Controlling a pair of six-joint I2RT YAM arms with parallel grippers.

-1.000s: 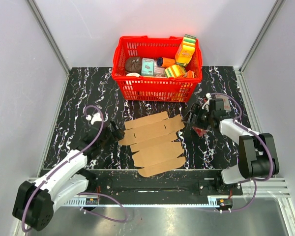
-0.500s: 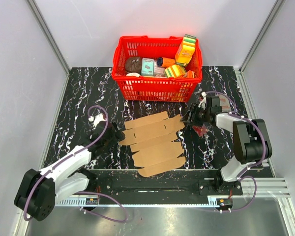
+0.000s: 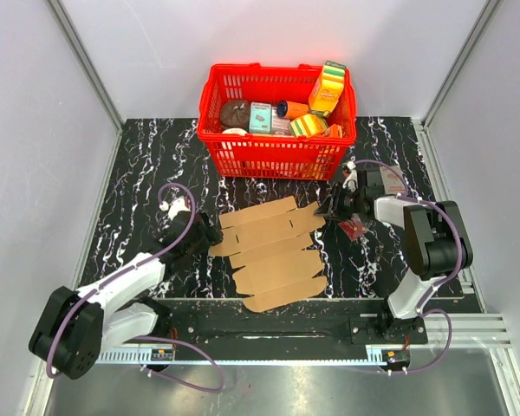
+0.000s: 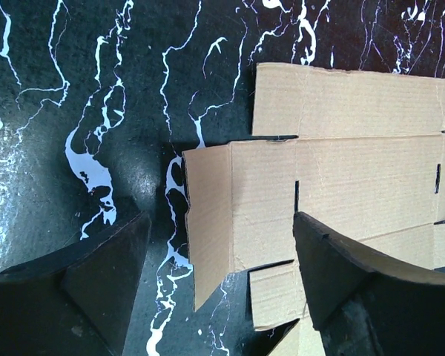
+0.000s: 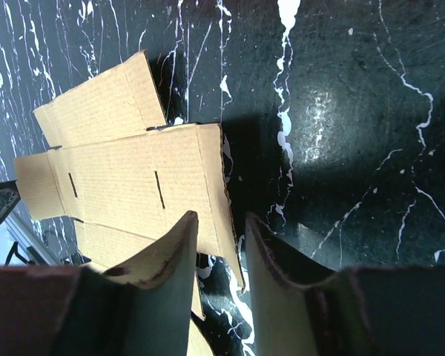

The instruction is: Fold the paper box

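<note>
Left wrist view: my left claw (image 4: 221,216) is spread wide, its fingers either side of the left end flap of the paper box (image 4: 341,170), which lies unfolded and flat on the counter (image 4: 74,111). At the box's right end, my right claw (image 5: 221,216) is narrowed to a slim gap over that flap's edge.

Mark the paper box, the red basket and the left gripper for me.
paper box (image 3: 271,251): top view, middle panel of the flat sheet.
red basket (image 3: 273,157): top view, near wall.
left gripper (image 4: 221,219): left wrist view, midway between fingertips.
</note>
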